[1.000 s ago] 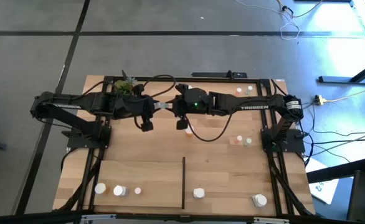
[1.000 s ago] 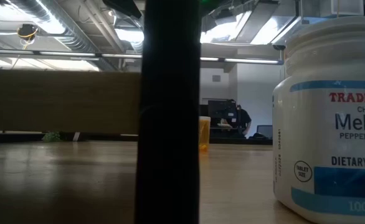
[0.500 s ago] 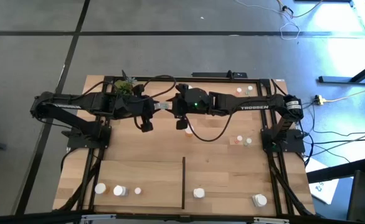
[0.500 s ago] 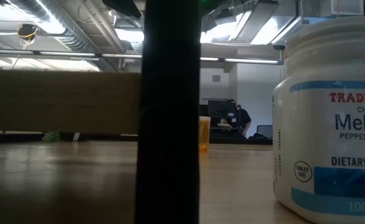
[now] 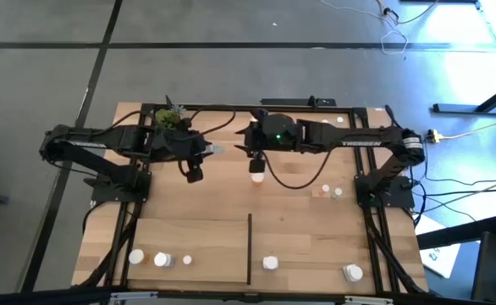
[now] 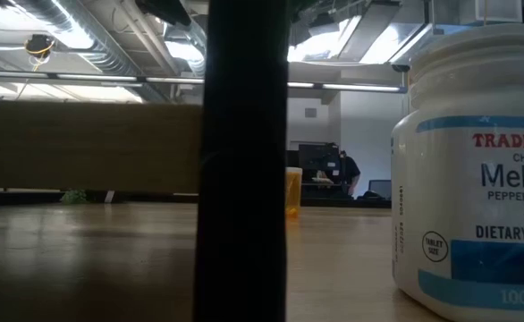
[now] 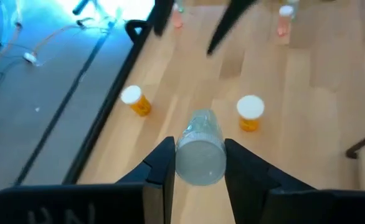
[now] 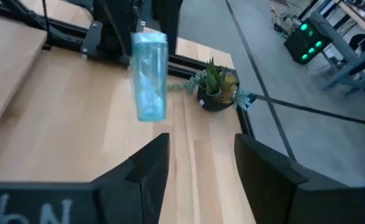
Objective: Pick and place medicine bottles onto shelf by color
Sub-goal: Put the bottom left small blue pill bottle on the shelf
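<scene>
My left gripper is shut on a small clear bottle above the middle of the table's far half. The bottle also shows in the right wrist view. My right gripper is open and empty, a short way right of the bottle's free end. The shelf is the near left part of the board, with a thin black divider strip. White-capped bottles stand on it left of the strip and on the table to the right of the strip. My left gripper pinches the clear bottle's two opposite sides between its two fingers. The fingers come slanting down from the table's left and lie along the bottle. The bottle sticks out slanting down past the fingertips toward the right, lifted clear of the table.
Two orange bottles with white caps stand on the wood beyond my left gripper. More small bottles are at the right and far right. A green potted plant stands at the far edge. A big white bottle stands close in the low view.
My right gripper has come off the clear bottle and drawn back toward the table's right edge. The bottle has stayed slanting down in my left gripper, which has shifted slightly toward the left.
</scene>
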Controlling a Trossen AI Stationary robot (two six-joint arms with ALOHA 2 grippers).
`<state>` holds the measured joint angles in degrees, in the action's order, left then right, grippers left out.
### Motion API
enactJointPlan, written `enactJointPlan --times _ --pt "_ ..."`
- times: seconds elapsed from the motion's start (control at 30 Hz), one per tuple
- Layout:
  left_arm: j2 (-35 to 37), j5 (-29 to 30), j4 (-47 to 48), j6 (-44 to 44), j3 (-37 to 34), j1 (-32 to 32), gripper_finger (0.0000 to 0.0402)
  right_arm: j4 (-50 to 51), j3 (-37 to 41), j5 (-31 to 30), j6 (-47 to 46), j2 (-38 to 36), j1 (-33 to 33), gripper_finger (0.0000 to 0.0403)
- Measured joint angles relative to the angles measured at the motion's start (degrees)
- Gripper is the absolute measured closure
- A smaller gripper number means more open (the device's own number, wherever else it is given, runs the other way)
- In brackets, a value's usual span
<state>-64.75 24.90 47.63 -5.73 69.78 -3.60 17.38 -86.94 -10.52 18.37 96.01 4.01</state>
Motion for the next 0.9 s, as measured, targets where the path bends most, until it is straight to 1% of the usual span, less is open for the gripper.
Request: enactJointPlan --times 0.13,0.23,0.43,0.57,0.73,0.8,0.9 --pt "0.2 -2.0 0.8 -0.2 -0.1 -0.9 0.0308 3.9 0.0 0.0 -0.7 -2.3 0.0 0.0221" --pt "0.2 -2.4 0.9 -0.6 -0.1 -1.9 0.0308 7.1 0.0 0.1 -3.0 -4.4 0.0 0.0221" --pt "0.2 -3.7 1.8 -7.4 1.9 -4.7 0.0308 15.1 0.0 0.3 -3.3 -8.2 0.0 0.0221" --pt "0.0 -3.9 3.2 -12.9 3.9 -7.7 0.0308 19.0 0.0 5.2 -3.4 -9.9 0.2 0.0221" --pt "-3.4 -6.5 3.4 -18.6 6.8 -12.0 0.0308 21.6 0.0 12.1 -3.3 -10.6 0.3 0.0221" --pt "-5.3 -7.6 4.7 -20.9 8.3 -13.4 0.0308 22.8 0.0 13.6 -3.2 -10.5 0.3 0.0221" --pt "-9.1 -10.9 7.1 -25.2 11.2 -14.8 0.0308 23.8 0.0 13.8 -3.1 -10.5 0.3 0.0221"
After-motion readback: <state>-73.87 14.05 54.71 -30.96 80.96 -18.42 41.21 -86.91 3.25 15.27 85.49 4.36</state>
